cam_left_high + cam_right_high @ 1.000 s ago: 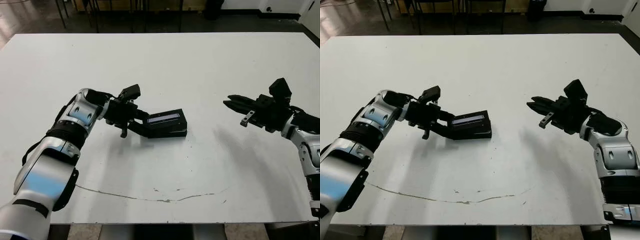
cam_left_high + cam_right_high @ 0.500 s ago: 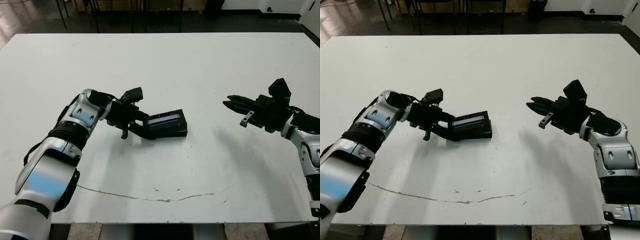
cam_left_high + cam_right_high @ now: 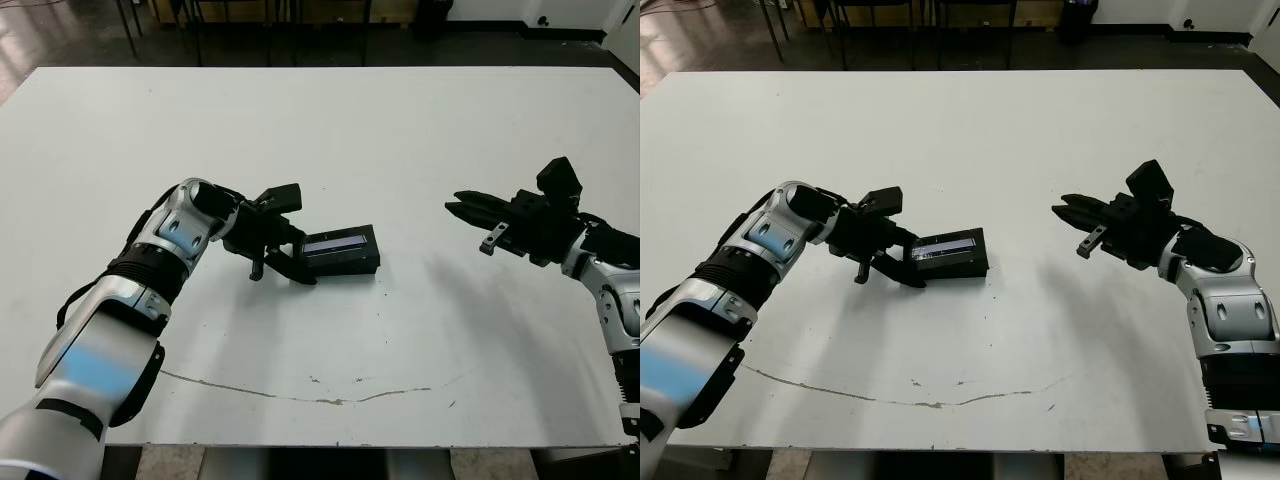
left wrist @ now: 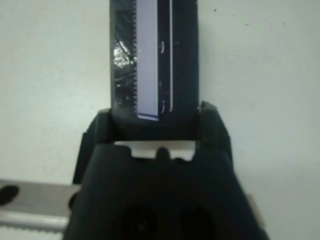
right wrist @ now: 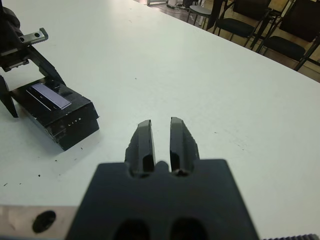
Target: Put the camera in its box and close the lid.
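Gleaming pale strip atop lid (image 3: 342, 250)

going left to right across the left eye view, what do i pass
silver-and-black left arm → left end effector → black rectangular box with a pale strip on top → bare white table → right end effector → right arm

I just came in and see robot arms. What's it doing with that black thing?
The left pincer sits at one end of the nearly closed black box, its fingers on either side of it, on the white table. The lid isn't fully down yet. The right pincer hangs off to the side, holding nothing.
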You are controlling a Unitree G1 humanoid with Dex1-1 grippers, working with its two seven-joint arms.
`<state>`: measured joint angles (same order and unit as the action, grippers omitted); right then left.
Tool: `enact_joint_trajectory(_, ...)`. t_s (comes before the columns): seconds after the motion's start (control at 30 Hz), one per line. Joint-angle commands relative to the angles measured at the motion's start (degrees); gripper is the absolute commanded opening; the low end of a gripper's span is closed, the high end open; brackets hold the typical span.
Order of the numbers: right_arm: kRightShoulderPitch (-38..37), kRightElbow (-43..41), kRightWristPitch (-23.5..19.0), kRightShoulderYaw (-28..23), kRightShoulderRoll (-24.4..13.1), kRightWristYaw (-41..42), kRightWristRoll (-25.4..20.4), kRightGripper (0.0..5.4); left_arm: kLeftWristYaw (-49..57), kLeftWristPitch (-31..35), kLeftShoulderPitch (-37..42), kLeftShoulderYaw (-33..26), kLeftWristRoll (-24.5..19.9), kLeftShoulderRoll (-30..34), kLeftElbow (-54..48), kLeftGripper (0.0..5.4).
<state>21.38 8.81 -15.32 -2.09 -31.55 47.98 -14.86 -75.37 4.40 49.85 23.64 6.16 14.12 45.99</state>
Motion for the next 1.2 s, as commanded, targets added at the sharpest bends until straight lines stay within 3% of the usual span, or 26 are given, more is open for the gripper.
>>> enact_joint_trajectory(0.03,-1.2,0.4,-0.1,0.2,-0.5,0.7,0.0,0.00,0.2,1.1,-2.3,3.9,2.3,-4.3,0.8,1.28)
enact_joint_trajectory(0.37,-1.3,-0.4,-2.3,-0.1,-0.6,1.0,-0.8,0.00,3.9,2.8,1.2,7.5,7.3,-7.8,1.4,1.28)
enact_joint_trajectory(0.73,-2.0,-1.6,-1.6,0.3,-0.6,0.4,-0.1,0.00,2.7,2.8,2.0,8.3,8.7,-8.0,2.3,1.27)
enact_joint_trajectory(1.0,-1.4,-0.7,-1.6,0.4,-0.2,0.9,-0.4,0.00,1.0,-1.0,0.3,8.5,9.0,-4.0,1.6,3.04)
enact_joint_trajectory(1.2,-1.0,-0.6,-1.5,0.7,-0.4,1.5,-0.4,0.00,1.8,-9.3,-1.5,8.6,9.5,0.1,0.4,4.40)
